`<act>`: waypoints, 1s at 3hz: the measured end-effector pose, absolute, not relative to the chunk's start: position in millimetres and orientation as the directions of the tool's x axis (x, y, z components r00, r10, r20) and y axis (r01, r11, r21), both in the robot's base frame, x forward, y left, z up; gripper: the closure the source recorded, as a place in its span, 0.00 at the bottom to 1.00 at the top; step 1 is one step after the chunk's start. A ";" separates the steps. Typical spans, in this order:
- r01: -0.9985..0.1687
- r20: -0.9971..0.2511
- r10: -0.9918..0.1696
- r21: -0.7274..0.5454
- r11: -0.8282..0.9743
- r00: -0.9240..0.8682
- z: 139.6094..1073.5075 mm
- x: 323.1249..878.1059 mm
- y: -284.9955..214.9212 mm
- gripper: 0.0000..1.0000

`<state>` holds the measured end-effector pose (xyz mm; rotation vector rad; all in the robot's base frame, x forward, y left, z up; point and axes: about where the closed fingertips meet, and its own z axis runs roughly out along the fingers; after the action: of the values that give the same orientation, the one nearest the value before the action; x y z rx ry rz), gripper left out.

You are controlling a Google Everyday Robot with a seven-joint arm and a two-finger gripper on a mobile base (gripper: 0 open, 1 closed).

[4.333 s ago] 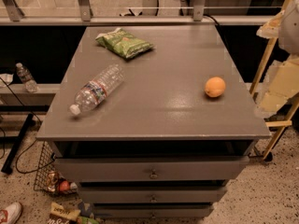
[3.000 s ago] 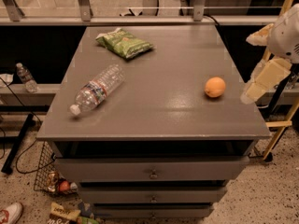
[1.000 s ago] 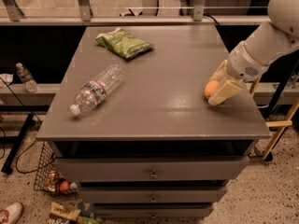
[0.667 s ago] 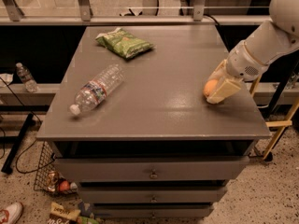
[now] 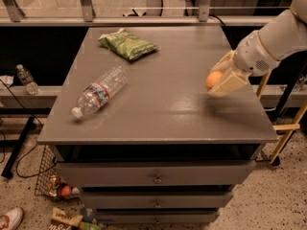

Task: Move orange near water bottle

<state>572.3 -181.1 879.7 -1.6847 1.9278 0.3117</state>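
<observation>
The orange [image 5: 213,79] is at the right side of the grey table top [image 5: 163,104], held between the cream fingers of my gripper [image 5: 221,78], which reaches in from the right and is shut on it. It looks raised slightly off the surface. The water bottle [image 5: 99,91], clear and ribbed with a white cap and a red, white and blue label, lies on its side on the left part of the table, cap toward the front left. It is well apart from the orange.
A green crinkly snack bag [image 5: 127,43] lies at the back left of the table. Drawers are below the top. A small clear bottle [image 5: 26,79] stands on a ledge to the left. A wire basket [image 5: 53,181] and clutter are on the floor at the left.
My gripper came in from the right and has only just closed around the orange, which looks raised slightly. The bottle and bag have not moved.
</observation>
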 end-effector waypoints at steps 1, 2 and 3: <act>-0.966 -0.544 -0.837 -0.182 0.185 -0.058 879.5 572.4 -181.0 1.00; -0.975 -0.558 -0.825 -0.218 0.044 0.087 905.5 575.3 -128.3 1.00; -0.967 -0.543 -0.818 -0.248 -0.060 0.190 929.5 584.0 -75.6 1.00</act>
<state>584.0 -75.6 929.5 -1.9144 1.6653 0.3479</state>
